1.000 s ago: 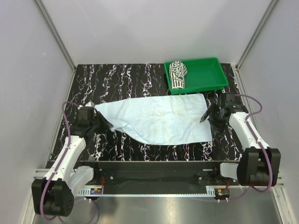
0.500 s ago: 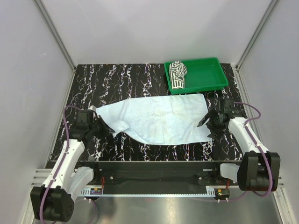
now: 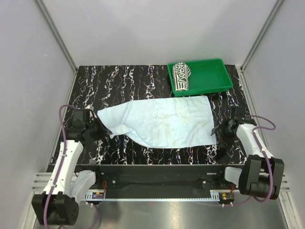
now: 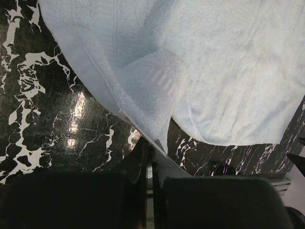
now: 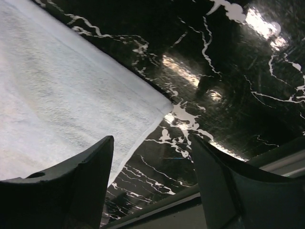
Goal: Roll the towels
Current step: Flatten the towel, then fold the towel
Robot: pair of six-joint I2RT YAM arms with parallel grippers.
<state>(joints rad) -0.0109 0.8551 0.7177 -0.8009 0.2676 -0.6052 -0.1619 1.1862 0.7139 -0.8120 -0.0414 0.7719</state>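
The pale blue towel point(image 3: 162, 121) lies spread flat across the middle of the black marbled table. My left gripper point(image 3: 103, 130) is shut on a fold of its left edge; in the left wrist view the cloth point(image 4: 214, 71) runs down into the closed fingertips point(image 4: 143, 150). My right gripper point(image 3: 217, 134) is open and empty just off the towel's near right corner. In the right wrist view that corner point(image 5: 159, 107) lies on the table ahead, between the spread fingers point(image 5: 83, 179). The dark-and-white patterned towel point(image 3: 180, 76) lies rolled in the green tray point(image 3: 209, 76).
The green tray stands at the back right, just behind the blue towel's far edge. A black rail point(image 3: 152, 171) runs along the table's near edge, close below both grippers. Grey walls close in the sides and back.
Both grippers have drawn back toward the near edge. The left one has tugged the towel's left edge slightly nearer. The right one has slid from the towel's right edge to its near right corner.
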